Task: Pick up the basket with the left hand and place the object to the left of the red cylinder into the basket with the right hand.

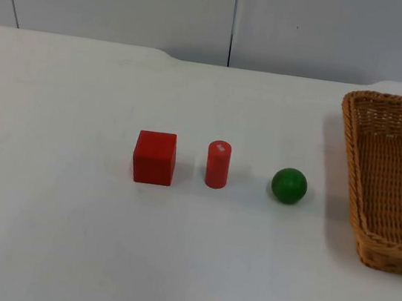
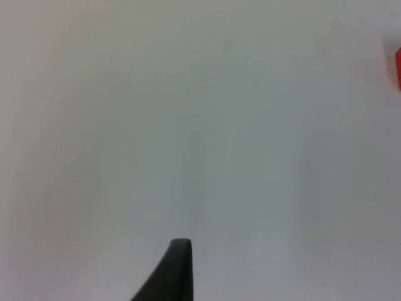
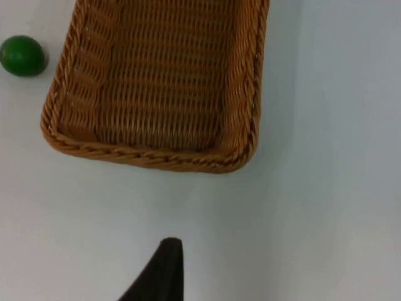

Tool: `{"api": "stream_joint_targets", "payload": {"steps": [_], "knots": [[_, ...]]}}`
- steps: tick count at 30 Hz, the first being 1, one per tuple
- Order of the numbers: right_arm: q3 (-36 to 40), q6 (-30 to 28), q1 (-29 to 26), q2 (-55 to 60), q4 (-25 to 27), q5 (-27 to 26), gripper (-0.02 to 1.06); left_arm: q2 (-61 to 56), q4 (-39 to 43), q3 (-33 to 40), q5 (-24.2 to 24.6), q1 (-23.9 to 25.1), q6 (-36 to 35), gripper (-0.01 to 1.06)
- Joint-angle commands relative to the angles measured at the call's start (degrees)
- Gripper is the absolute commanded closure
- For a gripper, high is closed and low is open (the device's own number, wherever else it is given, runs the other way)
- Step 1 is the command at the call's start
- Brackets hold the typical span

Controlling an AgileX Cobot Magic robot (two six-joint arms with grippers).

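Nothing is grasped yet. Mid-tabletop stand the red cube (image 1: 154, 157), the red cylinder (image 1: 218, 164) and a green ball (image 1: 289, 185) in a row; the basket (image 1: 392, 177) sits at the right edge. Jaw openings cannot be told. Next, the left gripper must cross to the basket's rim.

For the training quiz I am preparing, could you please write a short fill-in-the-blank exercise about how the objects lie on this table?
1. The object to the left of the red cylinder is a red ____.
2. The ball between the cylinder and the basket is coloured ____.
3. The basket holds ____ objects.
4. The cylinder stands ____ on the table.

Missing words: cube; green; no; upright
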Motion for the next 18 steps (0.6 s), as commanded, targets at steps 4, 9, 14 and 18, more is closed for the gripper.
{"api": "stream_joint_targets", "payload": {"steps": [4,9,14,18], "knots": [[-0.3,-0.4,-0.3,3.5,0.4,-0.6,-0.01,3.3,-2.0,-0.6,-1.4,0.0,1.5,0.0],[-0.3,-0.4,-0.3,3.6,0.5,-0.6,-0.01,6.7,-8.9,-0.8,-2.4,0.0,6.4,0.0],[-0.3,-0.4,-0.3,3.6,0.7,-0.6,-0.01,15.5,-18.4,-4.8,-2.2,-0.1,14.2,0.0],[-0.3,-0.4,-0.3,3.6,0.7,-0.6,-0.01,22.3,-22.2,-9.3,-2.5,-1.6,17.2,0.03]]}}
